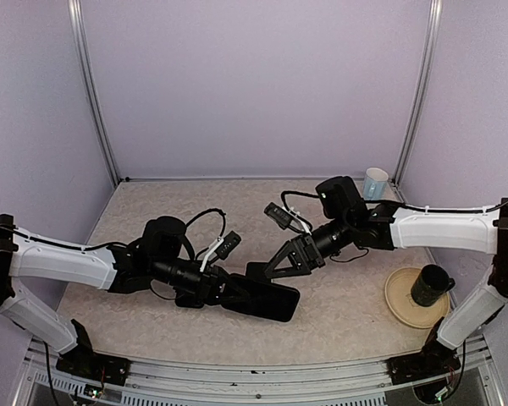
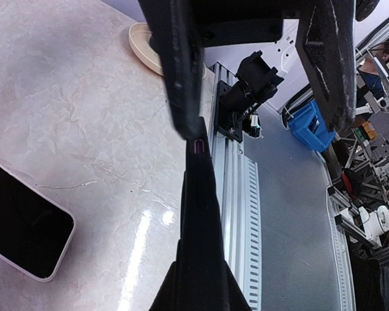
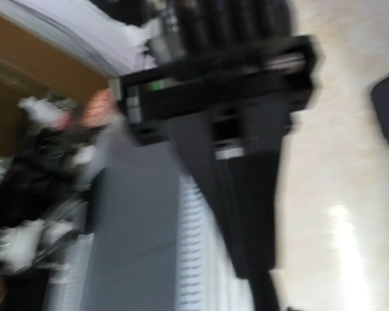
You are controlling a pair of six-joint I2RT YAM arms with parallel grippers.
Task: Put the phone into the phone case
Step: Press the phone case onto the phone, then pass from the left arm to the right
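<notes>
The pale marbled bench carries everything, and both arms reach in toward its middle, nearer the front edge than the back.

The left claw is clamped on one end of the black case. The case sticks out past the fingers toward the right. The overhead view shows its broad face. The left wrist view shows only its thin edge, running on from one fingertip.

The right claw hangs just behind the case with its fingers parted and nothing between them. Its own camera is too blurred to add anything.

A round tan plate sits by the bench's right edge, close to the front.

The phone lies flat on the bench, dark face up with a pale rim around it. It is off to one side of the left claw and the case, and apart from both. Overhead, only a dark corner of it shows at the right claw's tips; I cannot tell whether they touch.

A black mug stands on the plate. A small blue and white cup stands in the far right corner.
</notes>
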